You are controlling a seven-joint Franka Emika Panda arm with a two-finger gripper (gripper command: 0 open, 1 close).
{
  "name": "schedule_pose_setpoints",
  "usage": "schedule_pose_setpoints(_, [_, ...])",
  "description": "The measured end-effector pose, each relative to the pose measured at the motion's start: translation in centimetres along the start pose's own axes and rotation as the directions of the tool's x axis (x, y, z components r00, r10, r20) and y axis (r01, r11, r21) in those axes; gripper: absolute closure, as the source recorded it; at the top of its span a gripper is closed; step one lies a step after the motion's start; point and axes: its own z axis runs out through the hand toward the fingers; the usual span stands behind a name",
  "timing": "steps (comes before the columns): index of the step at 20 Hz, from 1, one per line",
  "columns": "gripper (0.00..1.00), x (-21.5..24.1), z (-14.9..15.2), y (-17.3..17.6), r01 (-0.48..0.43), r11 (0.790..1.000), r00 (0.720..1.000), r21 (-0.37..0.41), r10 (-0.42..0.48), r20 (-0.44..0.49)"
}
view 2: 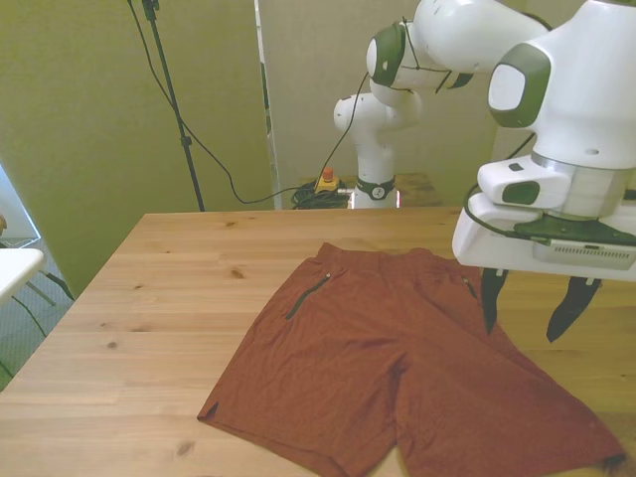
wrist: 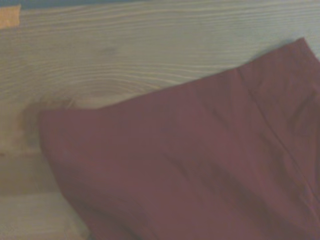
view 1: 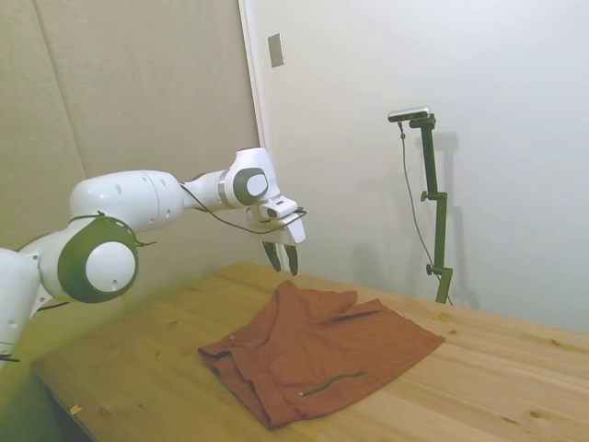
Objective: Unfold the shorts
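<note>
One pair of shorts (view 2: 397, 378): rust-red, spread out flat on the bench (view 2: 169, 298), filling the lower middle and right of the front view, both legs showing.
Pocket: dark zipper slit (view 2: 308, 295) on the side toward the front view's left.
Tool (view 2: 534, 306): fingers spread apart, nothing in them, hanging above the shorts' edge, right side of the front view.
Wrist view: blurry, just red fabric (wrist: 200, 170) on wood.

White arm (view 1: 129, 198), grey-green joint caps, black cable, dark fingers (view 2: 489, 298).
</note>
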Motion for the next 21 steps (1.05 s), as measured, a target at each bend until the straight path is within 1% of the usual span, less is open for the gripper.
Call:
schedule_pose_setpoints(5, [0.0, -0.5, -1.7, 3.2, 0.008, 1.0, 1.0, 0.026, -0.009, 0.01])
schedule_pose_setpoints(10, [0.0, -2.8, -2.1, 6.7, 0.029, 0.999, 0.999, 0.032, -0.03, 0.041])
schedule_pose_setpoints(13, [0.0, -4.4, -1.9, 8.8, 0.041, 0.999, 0.998, 0.036, -0.042, 0.036])
schedule_pose_setpoints(17, [0.0, -7.3, -0.7, 12.5, 0.046, 0.998, 0.998, 0.031, -0.047, 0.03])
schedule_pose_setpoints(21, [0.0, -10.1, 0.7, 16.9, 0.04, 0.999, 0.998, 0.022, -0.041, 0.04])
